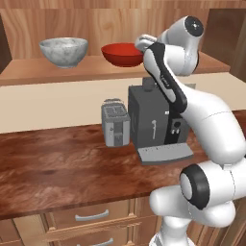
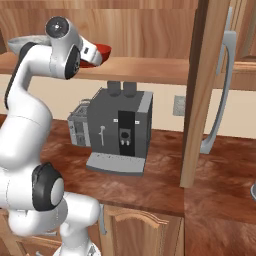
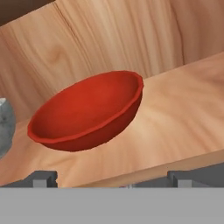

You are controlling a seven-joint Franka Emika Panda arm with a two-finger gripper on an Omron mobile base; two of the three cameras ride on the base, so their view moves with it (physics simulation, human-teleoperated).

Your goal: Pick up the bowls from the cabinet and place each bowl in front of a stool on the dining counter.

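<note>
A dark grey coffee machine (image 1: 153, 126) stands on a reddish-brown wood-grain counter (image 1: 57, 168), its pale grey drip tray (image 1: 165, 154) projecting forward. A silver toaster (image 1: 115, 123) stands just beside it, on its left in the left base view. Below the counter edge, light wood drawer fronts carry curved metal handles (image 1: 91, 215). A pale wall outlet (image 2: 179, 105) sits on the cream backsplash.

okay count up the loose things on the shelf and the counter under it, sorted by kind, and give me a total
Bowls: 2, a red bowl and a grey marbled bowl, both on the cabinet shelf
Coffee machines: 1
Toasters: 1
Total: 4
</note>
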